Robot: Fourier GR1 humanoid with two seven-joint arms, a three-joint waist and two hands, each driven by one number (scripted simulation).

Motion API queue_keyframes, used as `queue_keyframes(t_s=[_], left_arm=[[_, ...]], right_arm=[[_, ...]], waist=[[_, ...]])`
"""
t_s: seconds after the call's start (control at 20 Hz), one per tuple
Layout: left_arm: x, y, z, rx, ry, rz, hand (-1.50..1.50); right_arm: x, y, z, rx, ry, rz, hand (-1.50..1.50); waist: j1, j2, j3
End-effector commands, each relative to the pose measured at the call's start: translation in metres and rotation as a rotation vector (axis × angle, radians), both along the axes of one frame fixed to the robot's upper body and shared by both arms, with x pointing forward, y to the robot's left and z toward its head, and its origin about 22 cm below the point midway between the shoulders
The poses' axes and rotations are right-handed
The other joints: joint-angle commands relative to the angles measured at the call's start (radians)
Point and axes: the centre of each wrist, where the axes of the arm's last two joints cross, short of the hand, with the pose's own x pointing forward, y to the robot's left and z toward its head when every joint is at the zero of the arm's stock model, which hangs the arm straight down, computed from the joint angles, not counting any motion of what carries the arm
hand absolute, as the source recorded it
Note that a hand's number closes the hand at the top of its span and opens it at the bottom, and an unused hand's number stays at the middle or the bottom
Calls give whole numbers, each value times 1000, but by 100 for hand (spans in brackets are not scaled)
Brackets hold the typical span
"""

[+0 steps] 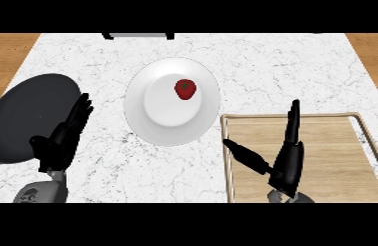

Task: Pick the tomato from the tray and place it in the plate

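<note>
1. Counter (pixel 295 65): a white marbled top that fills most of the head view, with brown wood showing at its far left and far right corners.
2. Tray (pixel 325 140): a wooden tray with a pale raised rim, lying at the near right of the counter and running off the right edge of the view.
3. Dark disc (pixel 33 115): a round, black, plate-like object at the left edge, partly behind my left hand.
4. Plate (pixel 159 127): a white round plate in the middle of the counter, between the dark disc and the tray, its right rim just beside the tray's far left corner.
5. My right hand (pixel 288 160): it stands over the tray's left part, fingers straight and pointing far, thumb spread to the left; it holds nothing.
6. My left hand (pixel 63 137): it shows at the near left, fingers straight and relaxed, pointing far and overlapping the dark disc's right edge; it holds nothing.
7. Tomato (pixel 184 89): small and red with a green stem spot, lying inside the plate, right of centre and toward its far side, well apart from both hands.
8. Dark object (pixel 138 35): only partly seen at the counter's far edge; I cannot tell what it is.
</note>
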Motion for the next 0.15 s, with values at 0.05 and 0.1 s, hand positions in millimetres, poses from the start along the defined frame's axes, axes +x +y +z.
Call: queue_keyframes(t_s=[0.05, 0.1], left_arm=[[-16, -12, 12, 4, -7, -11, 0], [-13, -3, -8, -8, 6, -7, 0]], right_arm=[[-3, -31, -9, -15, 1, 34, -150], [-18, -38, -22, -32, -31, 20, -150]], waist=[[2, -3, -1], [-3, -2, -1]])
